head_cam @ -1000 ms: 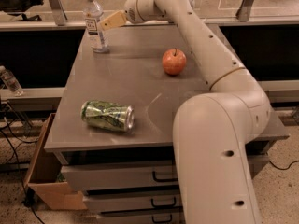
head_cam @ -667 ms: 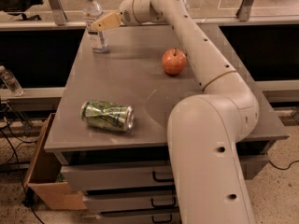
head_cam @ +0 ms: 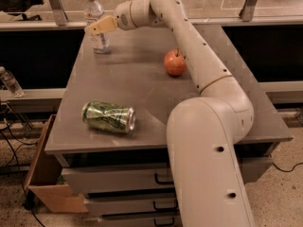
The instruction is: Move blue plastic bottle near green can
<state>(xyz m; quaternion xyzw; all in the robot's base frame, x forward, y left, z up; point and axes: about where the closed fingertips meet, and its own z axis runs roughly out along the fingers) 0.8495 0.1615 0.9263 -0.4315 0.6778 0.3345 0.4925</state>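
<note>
The blue plastic bottle [head_cam: 96,23] stands upright at the far left corner of the grey table [head_cam: 142,93], with a white cap and a white label. The green can [head_cam: 109,117] lies on its side near the table's front left, dented, its shiny end facing right. My gripper [head_cam: 97,27] is at the end of the long beige arm, reaching to the far left corner. Its tan fingers [head_cam: 104,25] are at the bottle's middle and overlap it.
A red apple [head_cam: 175,63] sits on the table, right of centre and far from the can. A second clear bottle [head_cam: 10,82] stands off the table at the left. A cardboard box [head_cam: 45,174] is on the floor at the left. Drawers are under the table front.
The arm has swung left, and the gripper has come from beside the bottle to overlap its middle. The bottle, the can and the apple have not moved.
</note>
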